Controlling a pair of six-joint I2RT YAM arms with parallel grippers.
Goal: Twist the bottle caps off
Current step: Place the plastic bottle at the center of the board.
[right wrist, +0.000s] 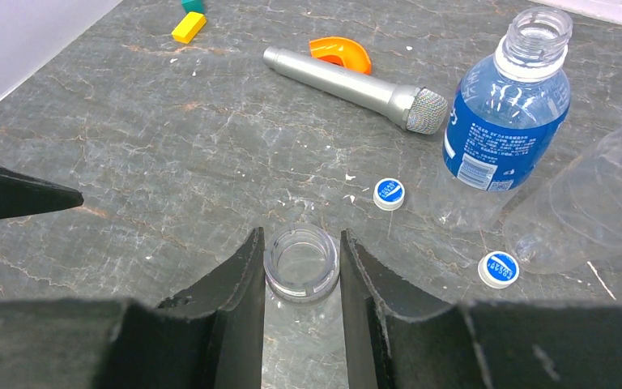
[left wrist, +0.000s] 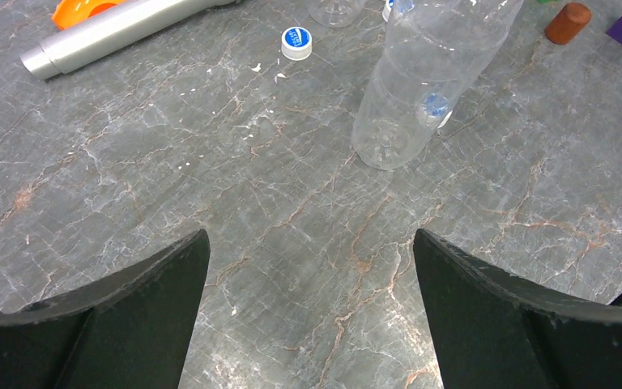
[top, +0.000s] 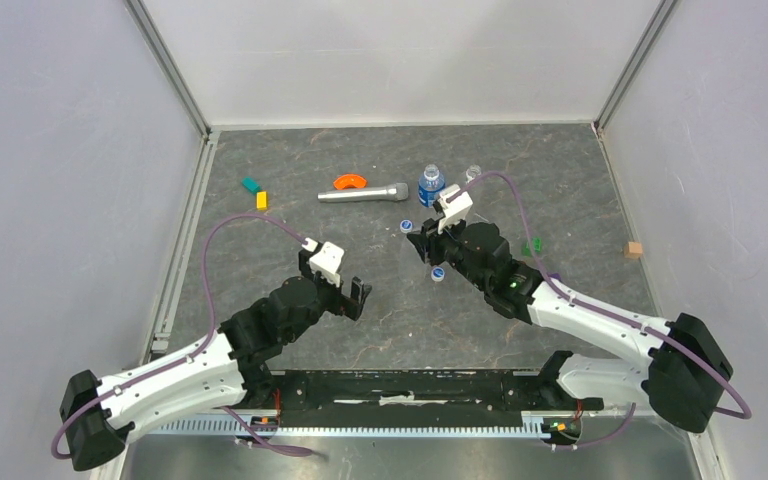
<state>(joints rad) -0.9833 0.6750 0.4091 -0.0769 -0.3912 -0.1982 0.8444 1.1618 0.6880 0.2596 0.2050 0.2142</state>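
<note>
Two blue-topped bottle caps [right wrist: 389, 193] lie loose on the surface [right wrist: 170, 162] near the silver microphone [right wrist: 348, 81]. The blue-labelled bottle [right wrist: 506, 121] beside its head stands uncapped. An orange piece [right wrist: 340, 53] touches the microphone's far side. The right claw [right wrist: 300, 239] pinches a clear bottle [right wrist: 301, 275] at its open neck. The left claw [left wrist: 309, 235] gapes wide, empty.

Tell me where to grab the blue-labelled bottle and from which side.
Probably the bare threaded neck of the blue-labelled bottle, from straight above: it stands upright, uncapped, and the microphone head and a clear bottle crowd its sides.
</note>
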